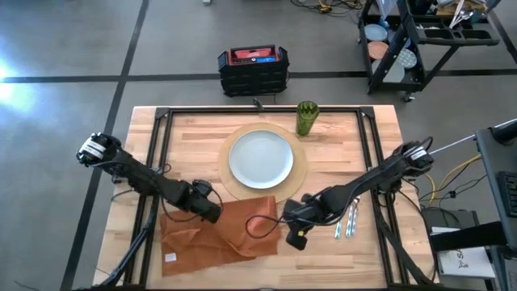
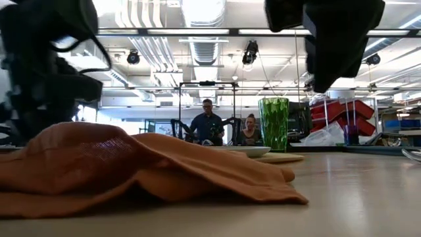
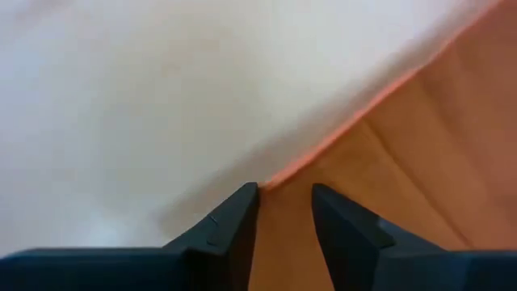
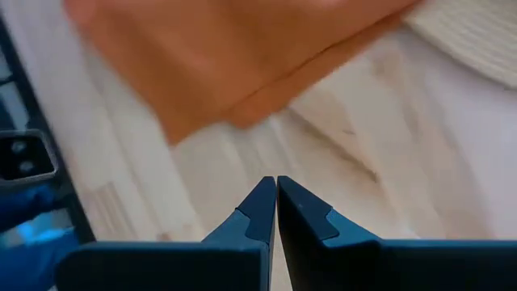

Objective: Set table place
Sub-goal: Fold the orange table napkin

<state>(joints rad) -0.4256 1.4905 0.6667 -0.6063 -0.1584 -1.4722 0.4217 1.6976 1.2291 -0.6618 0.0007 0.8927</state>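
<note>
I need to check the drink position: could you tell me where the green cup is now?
In the high view, the green cup stands at the table's far edge, just beyond the placemat, up and right of the plate.

A red and black toolbox (image 1: 253, 69) sits on the grey floor beyond the table, a black wheeled cart (image 1: 428, 40) stands farther right, and two people (image 2: 208, 125) appear far behind.

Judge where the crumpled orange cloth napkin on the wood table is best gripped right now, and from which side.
Probably at a free edge or corner, pinched from above. The orange cloth napkin lies rumpled, with raised folds and a near-right corner loose on the bare light-wood table. The right gripper hangs shut just off that corner; the left gripper, slightly parted, sits over the napkin's upper left edge.
</note>
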